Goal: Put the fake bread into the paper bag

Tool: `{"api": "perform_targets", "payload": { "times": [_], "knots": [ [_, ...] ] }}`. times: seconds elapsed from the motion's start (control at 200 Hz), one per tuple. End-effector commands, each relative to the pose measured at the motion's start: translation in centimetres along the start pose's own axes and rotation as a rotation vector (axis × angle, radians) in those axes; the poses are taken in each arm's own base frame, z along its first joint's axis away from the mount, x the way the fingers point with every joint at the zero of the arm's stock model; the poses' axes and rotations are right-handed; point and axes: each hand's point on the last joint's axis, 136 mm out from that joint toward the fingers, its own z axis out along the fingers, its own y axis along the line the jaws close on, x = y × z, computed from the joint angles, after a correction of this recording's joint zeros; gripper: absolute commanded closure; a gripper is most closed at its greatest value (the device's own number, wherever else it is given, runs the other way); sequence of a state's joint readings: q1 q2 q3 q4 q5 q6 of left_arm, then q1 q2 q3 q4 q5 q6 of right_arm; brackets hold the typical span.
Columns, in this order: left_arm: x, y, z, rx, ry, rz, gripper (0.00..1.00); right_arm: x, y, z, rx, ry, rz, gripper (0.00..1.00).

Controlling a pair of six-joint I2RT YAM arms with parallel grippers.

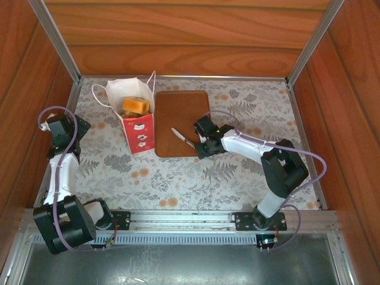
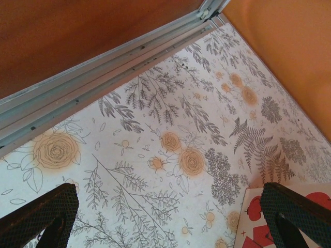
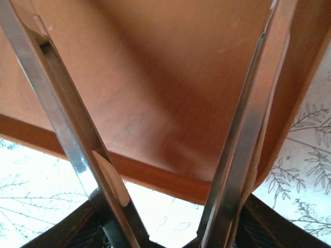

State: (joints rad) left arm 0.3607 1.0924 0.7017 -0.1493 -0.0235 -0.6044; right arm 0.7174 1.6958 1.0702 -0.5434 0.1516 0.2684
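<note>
Bread [image 1: 133, 105] is sitting in the bag [image 1: 138, 122]. A golden block shows at the open mouth, with more pieces tucked beneath it. The bag stands upright on the far left of the bench [image 1: 237, 172], red front facing near, cord handles up. The brown board [image 1: 181, 113] lies flat just right of it, and I can't tell whether the two touch.

Over on the right, the right claw [image 1: 200, 140] is clamped on the metal tongs [image 1: 180, 137], at the board's near right corner. The tongs point left and slightly far across the board. The wrist view shows both steel arms [image 3: 72, 139] spread apart over the board's surface, running up from between the dark fingers [image 3: 269, 227].

The left claw [image 1: 70, 126] hangs wide open by the left wall [image 1: 29, 89], well left of the bag. Its two padded fingers [image 2: 46, 214] frame floral bench, with a red corner of the bag [image 2: 258, 230] next to the right finger and the metal rail [image 2: 103, 77] beyond.
</note>
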Motion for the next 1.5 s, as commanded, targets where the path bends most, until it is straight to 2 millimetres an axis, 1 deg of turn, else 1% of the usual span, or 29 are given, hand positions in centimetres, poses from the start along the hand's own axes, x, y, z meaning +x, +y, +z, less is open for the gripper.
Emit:
{"api": "perform_targets", "payload": {
  "times": [0.0, 0.225, 0.3, 0.345, 0.415, 0.435, 0.55, 0.595, 0.67, 0.74, 0.83, 0.89, 0.9, 0.93, 0.97, 1.03, 1.04, 1.155, 1.245, 1.319, 1.429, 1.499],
  "knots": [
    [-0.8, -0.5, 0.1, 0.018, -0.021, -0.019, 0.05, 1.7, -0.1, 0.6, -0.010, 0.075, 0.049, 0.42],
    [-0.6, -0.7, 0.2, 0.021, -0.016, -0.009, 0.05, 2.5, -0.2, 0.8, -0.005, 0.112, 0.057, 0.36],
    [-0.6, -0.6, 0.2, 0.018, -0.018, -0.007, 0.05, 2.5, -0.3, 0.6, -0.001, 0.118, 0.062, 0.35],
    [-0.6, -0.7, 0.2, 0.018, -0.018, -0.003, 0.05, 2.3, -0.4, 0.0, -0.001, 0.110, 0.065, 0.35],
    [-0.6, -0.8, 0.3, 0.019, -0.017, 0.013, 0.05, 1.3, -0.4, -1.4, -0.003, 0.069, 0.068, 0.33],
    [-0.6, -0.9, 0.3, 0.021, -0.019, 0.021, 0.05, 0.5, -0.5, -2.7, -0.010, 0.026, 0.071, 0.32],
    [-0.2, -1.4, 0.5, 0.015, -0.023, 0.084, 0.05, -1.6, -1.2, -6.3, -0.026, -0.100, 0.081, 0.28],
    [0.3, -1.5, 0.6, 0.007, -0.020, 0.114, 0.05, -2.6, -1.8, -7.8, -0.032, -0.163, 0.090, 0.25],
    [1.3, -1.6, 0.9, -0.013, -0.022, 0.178, 0.04, -4.0, -3.4, -9.9, -0.027, -0.255, 0.105, 0.22],
    [2.5, -1.7, 1.2, -0.029, -0.030, 0.240, 0.04, -5.0, -5.7, -11.2, 0.006, -0.330, 0.126, 0.17],
    [3.5, -1.9, 1.3, -0.056, -0.059, 0.331, 0.03, -5.7, -9.6, -12.5, 0.078, -0.402, 0.191, 0.11],
    [4.2, -2.4, 1.5, -0.054, -0.068, 0.396, 0.02, -5.9, -12.4, -13.1, 0.125, -0.451, 0.244, 0.10],
    [4.3, -2.5, 1.6, -0.053, -0.069, 0.405, 0.02, -5.8, -12.8, -13.1, 0.133, -0.457, 0.252, 0.07],
    [4.5, -2.7, 1.7, -0.049, -0.073, 0.422, 0.01, -5.8, -14.3, -13.3, 0.158, -0.489, 0.283, 0.03],
    [4.8, -2.8, 1.9, -0.049, -0.073, 0.433, 0.01, -5.5, -16.0, -13.3, 0.179, -0.520, 0.320, 0.00],
    [5.1, -2.9, 2.2, -0.047, -0.071, 0.435, 0.00, -5.0, -18.0, -12.9, 0.194, -0.562, 0.361, 0.00],
    [5.2, -2.8, 2.3, -0.048, -0.070, 0.435, 0.00, -4.9, -18.6, -12.8, 0.201, -0.573, 0.374, 0.00],
    [5.9, -2.9, 2.8, -0.031, -0.058, 0.455, 0.00, -3.4, -21.6, -11.0, 0.235, -0.620, 0.429, 0.00],
    [6.6, -3.2, 2.9, -0.011, -0.051, 0.489, 0.00, -2.5, -22.9, -9.2, 0.269, -0.630, 0.434, 0.00],
    [7.1, -3.7, 2.7, 0.022, -0.057, 0.522, 0.00, -2.3, -23.3, -7.7, 0.286, -0.646, 0.406, 0.00],
    [7.3, -4.0, 2.6, 0.055, -0.083, 0.538, 0.00, -2.7, -23.7, -6.3, 0.307, -0.719, 0.372, 0.00],
    [7.4, -4.0, 2.9, 0.064, -0.103, 0.553, 0.00, -3.6, -23.9, -5.9, 0.309, -0.770, 0.341, 0.00]
  ]
}}
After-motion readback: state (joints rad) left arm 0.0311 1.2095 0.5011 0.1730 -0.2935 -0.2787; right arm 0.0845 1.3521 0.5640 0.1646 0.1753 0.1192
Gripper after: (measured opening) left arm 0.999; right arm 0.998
